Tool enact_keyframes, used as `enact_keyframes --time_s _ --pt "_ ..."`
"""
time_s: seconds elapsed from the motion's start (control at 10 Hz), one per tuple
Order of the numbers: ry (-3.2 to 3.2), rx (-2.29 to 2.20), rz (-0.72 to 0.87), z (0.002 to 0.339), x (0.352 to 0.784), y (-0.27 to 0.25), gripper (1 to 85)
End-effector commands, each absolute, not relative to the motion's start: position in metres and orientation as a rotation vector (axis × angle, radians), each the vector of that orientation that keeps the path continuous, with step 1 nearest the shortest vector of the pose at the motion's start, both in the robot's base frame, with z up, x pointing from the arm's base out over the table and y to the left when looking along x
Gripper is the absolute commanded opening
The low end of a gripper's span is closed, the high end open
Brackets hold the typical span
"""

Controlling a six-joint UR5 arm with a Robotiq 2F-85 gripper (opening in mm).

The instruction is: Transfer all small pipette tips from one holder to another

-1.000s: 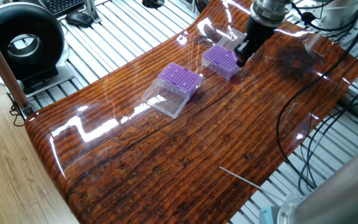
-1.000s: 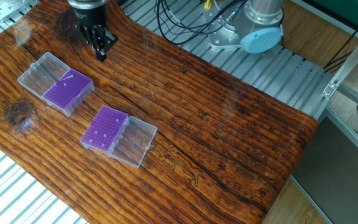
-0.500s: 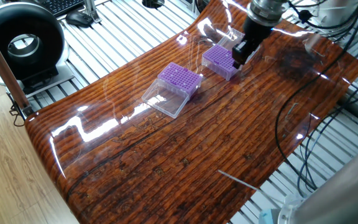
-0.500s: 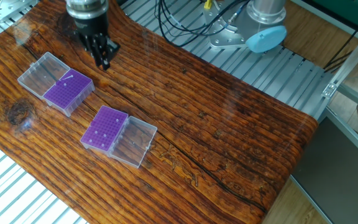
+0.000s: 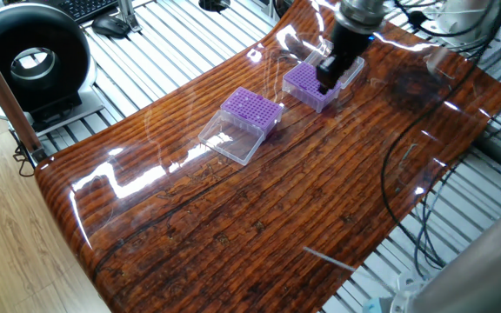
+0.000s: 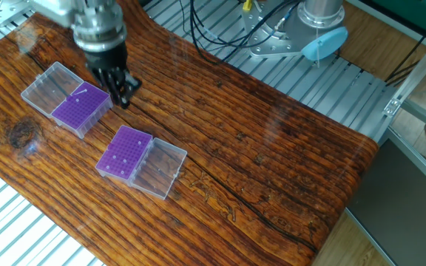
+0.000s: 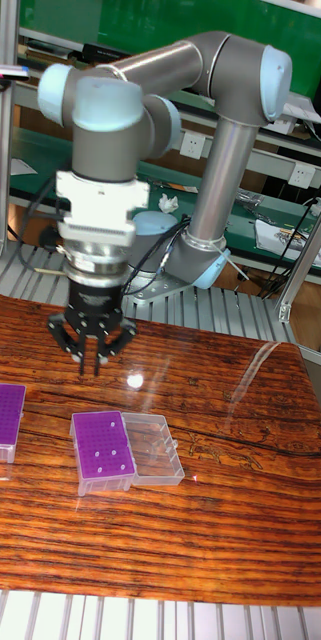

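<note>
- One small pale pipette tip (image 6: 80, 92) is lying loose on the purple rack with the clear hinged lid (image 6: 82, 108).
- Black two-finger gripper (image 6: 121, 90) is hovering by the other purple rack, fingers nearly together, holding nothing visible.
- Centre over the tip before descending.
</note>
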State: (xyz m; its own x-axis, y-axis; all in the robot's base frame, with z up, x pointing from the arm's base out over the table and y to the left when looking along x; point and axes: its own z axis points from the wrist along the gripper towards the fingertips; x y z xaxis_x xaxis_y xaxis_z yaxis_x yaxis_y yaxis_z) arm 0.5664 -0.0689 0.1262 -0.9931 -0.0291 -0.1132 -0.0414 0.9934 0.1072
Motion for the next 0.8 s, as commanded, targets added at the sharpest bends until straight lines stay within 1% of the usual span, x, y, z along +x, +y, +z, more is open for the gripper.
enact_keyframes --time_s 0.0,0.3,0.4,0.5,0.7 --pt "3.016 -0.017 0.183 0.125 0.592 -0.033 24.7" --pt "2.991 -0.057 0.164 0.109 0.603 -0.027 24.7" --pt "2.958 -0.072 0.192 0.100 0.611 -0.023 24.0" --pt "2.950 -0.080 0.192 0.094 0.613 -0.024 26.0" --pt "2.941 -0.075 0.194 0.086 0.615 -0.019 26.3"
